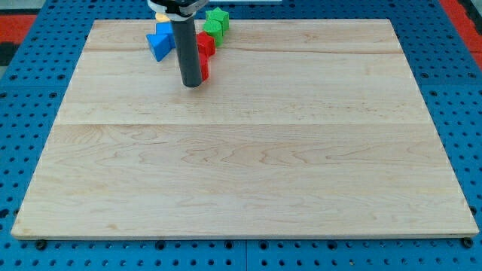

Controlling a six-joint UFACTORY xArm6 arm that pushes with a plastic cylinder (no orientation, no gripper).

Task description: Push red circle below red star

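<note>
At the frame's upper left, my tip (pixel 192 84) is set against a red block (pixel 204 70), possibly the red circle, below another red block (pixel 205 42); blue (pixel 160 45) and green blocks (pixel 217 21) are clustered beside.

**A lab bench, not a home**

You are looking at a robotics test setup. The pale wooden board (pixel 241 150) lies on a blue perforated base (pixel 45 53) with rows of regular holes, the kind of plate used for fixing equipment. At the view's top right corner you can see a patch of red perforated surface (pixel 461 15). The small coloured blocks (pixel 207 34) and the dark rod (pixel 188 49) above the board point to an experiment bench, with no household furnishings visible anywhere.
</note>
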